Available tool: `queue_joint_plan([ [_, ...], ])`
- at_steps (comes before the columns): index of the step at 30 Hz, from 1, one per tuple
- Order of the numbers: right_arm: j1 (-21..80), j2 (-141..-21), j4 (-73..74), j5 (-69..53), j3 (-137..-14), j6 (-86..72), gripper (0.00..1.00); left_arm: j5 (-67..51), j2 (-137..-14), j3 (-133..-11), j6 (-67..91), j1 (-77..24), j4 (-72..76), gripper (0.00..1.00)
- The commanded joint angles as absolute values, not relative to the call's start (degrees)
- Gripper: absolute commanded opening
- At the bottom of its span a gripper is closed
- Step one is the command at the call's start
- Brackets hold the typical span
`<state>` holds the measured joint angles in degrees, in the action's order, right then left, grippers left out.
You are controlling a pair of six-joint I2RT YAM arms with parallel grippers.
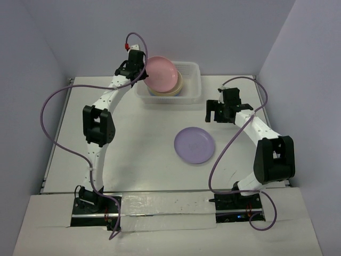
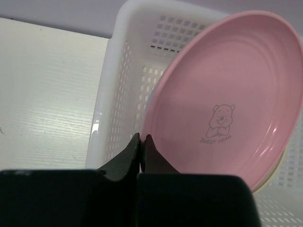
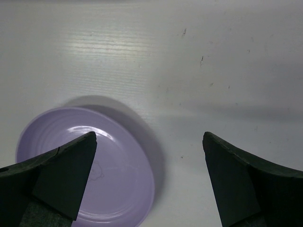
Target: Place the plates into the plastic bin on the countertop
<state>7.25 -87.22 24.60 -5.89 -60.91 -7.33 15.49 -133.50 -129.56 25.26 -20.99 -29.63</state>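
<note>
My left gripper [image 1: 144,71] is shut on the rim of a pink plate [image 1: 161,73] and holds it tilted over the left part of the plastic bin [image 1: 195,68]. In the left wrist view the fingertips [image 2: 136,141] pinch the pink plate [image 2: 227,94] at its lower left edge, with the bin's perforated wall [image 2: 120,99] behind. Under it, stacked plates lie in the bin, the top one visible being cream [image 1: 178,87]. A lavender plate [image 1: 195,145] lies flat on the countertop [image 1: 133,149]. My right gripper [image 1: 213,115] is open and empty, above the counter beside the lavender plate [image 3: 90,165].
Pale lavender-grey walls [image 1: 32,106] enclose the countertop on three sides. The bin stands at the back middle. A purple cable [image 1: 53,98] loops off the left arm, another off the right arm [image 1: 216,165].
</note>
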Motion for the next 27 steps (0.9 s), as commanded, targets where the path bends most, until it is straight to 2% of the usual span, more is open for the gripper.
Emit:
queue_joint_plan([
  [1,7.3,-85.8,24.1,-7.4,-59.8,-6.4,1.0,15.8,-132.3,-131.3,28.6,-21.0,-21.2,0.04],
  [3,7.3,-86.1,24.4,-8.2,-59.8,-6.3,1.0,15.0,-133.3,-131.4,29.0,-21.0,-20.8,0.08],
  [5,7.3,-86.3,24.8,-8.7,-59.9,-6.0,1.0,13.8,-134.2,-132.3,29.4,-21.0,-21.3,0.2],
  [7,7.3,-86.6,25.3,-9.1,-60.1,-5.5,1.0,12.8,-134.9,-133.2,29.4,-21.0,-22.0,0.42],
  [12,7.4,-87.5,25.4,-9.8,-59.5,-4.0,1.0,11.2,-132.8,-133.7,28.8,-20.9,-22.9,0.86],
  [13,7.5,-87.8,25.3,-10.1,-59.3,-3.7,1.0,11.1,-131.8,-134.0,28.4,-20.9,-23.1,0.92],
  [16,8.1,-89.6,25.3,-10.6,-59.1,-2.7,0.98,11.2,-127.6,-134.4,26.5,-20.9,-23.5,0.99],
  [20,9.7,-92.8,25.6,-11.3,-59.2,0.0,0.91,8.7,-119.0,-132.4,20.0,-20.9,-24.0,0.99],
  [24,10.6,-96.0,26.4,-11.5,-60.1,2.3,0.81,3.2,-107.7,-123.2,11.5,-20.9,-23.4,0.99],
  [27,11.0,-97.3,26.0,-11.3,-60.5,3.7,0.77,2.1,-100.9,-116.3,7.5,-20.9,-24.5,0.99],
])
